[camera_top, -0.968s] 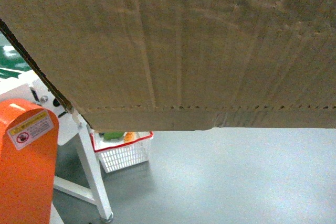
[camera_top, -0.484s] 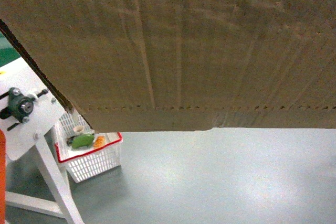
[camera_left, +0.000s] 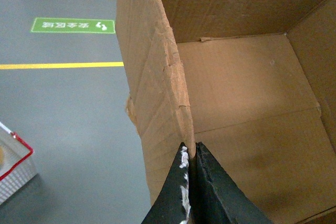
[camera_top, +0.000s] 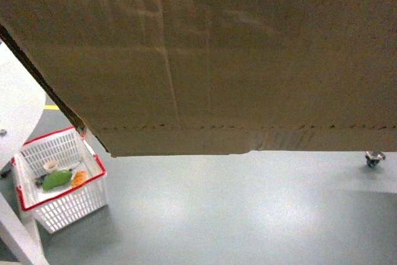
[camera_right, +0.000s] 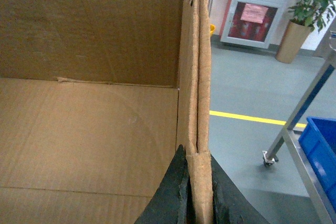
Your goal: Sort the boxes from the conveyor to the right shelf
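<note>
— Head view first: what is seen?

— The upper part of the picture is filled by the large brown corrugated cardboard box (camera_top: 205,54), held up off the grey floor (camera_top: 248,215). A dotted perforation line is seen near its lower edge. At the lower left a white plastic basket with a red rim (camera_top: 59,181) is seen on the floor, with a green item and an orange item in it. A small caster wheel (camera_top: 373,159) is glimpsed at the far right, just below the box.

— How is the box held?

— On the left wrist view the left gripper (camera_left: 190,153) is seen with its black jaws closed tight on the ragged top edge of the box's left wall. On the right wrist view the right gripper (camera_right: 198,163) is seen with its jaws pinched on the doubled right wall. The open, bare inside of the box is shown in both views.

— What else is shown?

— A yellow floor line (camera_left: 60,65) and a green floor sign (camera_left: 73,25) are seen to the left. To the right, a blue plastic bin (camera_right: 321,148) on a grey metal rack (camera_right: 302,111) and a potted plant (camera_right: 307,9) are seen.
</note>
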